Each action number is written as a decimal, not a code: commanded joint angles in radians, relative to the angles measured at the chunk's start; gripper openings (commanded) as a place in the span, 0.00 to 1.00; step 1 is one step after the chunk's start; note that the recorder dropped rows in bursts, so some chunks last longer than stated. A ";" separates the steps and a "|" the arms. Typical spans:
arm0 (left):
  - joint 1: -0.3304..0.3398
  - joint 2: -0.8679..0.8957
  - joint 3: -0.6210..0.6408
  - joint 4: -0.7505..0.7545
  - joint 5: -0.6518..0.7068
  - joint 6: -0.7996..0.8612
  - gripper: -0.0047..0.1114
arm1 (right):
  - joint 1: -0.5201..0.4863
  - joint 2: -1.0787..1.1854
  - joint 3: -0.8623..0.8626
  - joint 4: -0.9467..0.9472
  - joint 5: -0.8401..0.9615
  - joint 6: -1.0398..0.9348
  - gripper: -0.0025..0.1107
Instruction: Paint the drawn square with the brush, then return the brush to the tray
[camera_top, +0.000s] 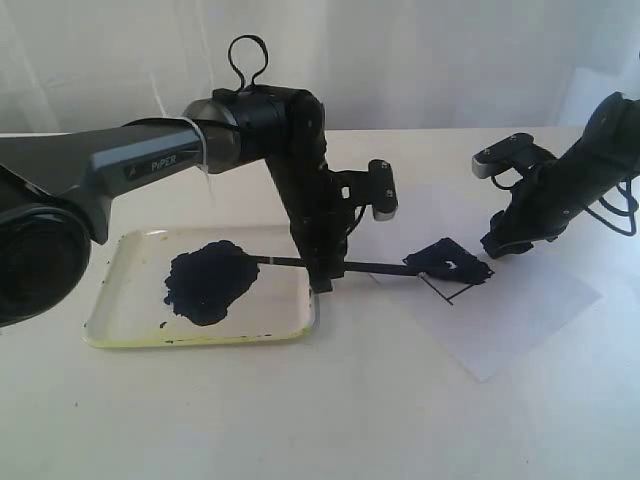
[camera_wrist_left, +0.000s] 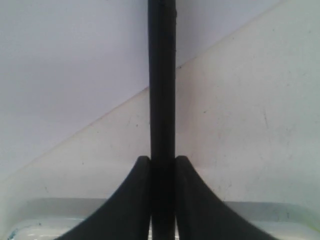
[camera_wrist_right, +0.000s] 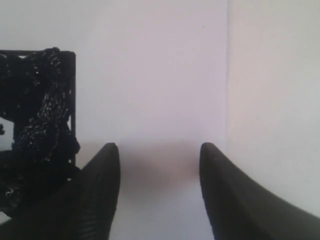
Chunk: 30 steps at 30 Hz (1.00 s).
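The drawn square on the white paper sheet is mostly covered with blue-black paint, with small white gaps left; it also shows in the right wrist view. The brush lies nearly level, its tip at the square and its tail over the tray. My left gripper is shut on the brush by the tray's right rim. My right gripper is open, low over the paper beside the square, with nothing between its fingers.
A large blue-black paint blob sits in the tray's middle. The tray rim shows under the left fingers. A white curtain backs the table.
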<state>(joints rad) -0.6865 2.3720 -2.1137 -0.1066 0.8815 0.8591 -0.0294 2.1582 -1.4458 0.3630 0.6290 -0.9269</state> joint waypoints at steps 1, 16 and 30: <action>0.000 -0.012 -0.006 0.016 0.062 -0.022 0.04 | 0.000 0.018 0.004 -0.015 0.000 -0.004 0.44; 0.002 -0.012 -0.006 0.018 0.130 -0.031 0.04 | 0.000 0.018 0.004 -0.015 0.000 -0.004 0.44; 0.004 -0.041 -0.006 0.064 0.153 -0.071 0.04 | 0.000 0.018 0.004 -0.015 -0.002 -0.004 0.44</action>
<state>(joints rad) -0.6865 2.3617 -2.1137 -0.0500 0.9978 0.7999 -0.0294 2.1582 -1.4458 0.3630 0.6290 -0.9269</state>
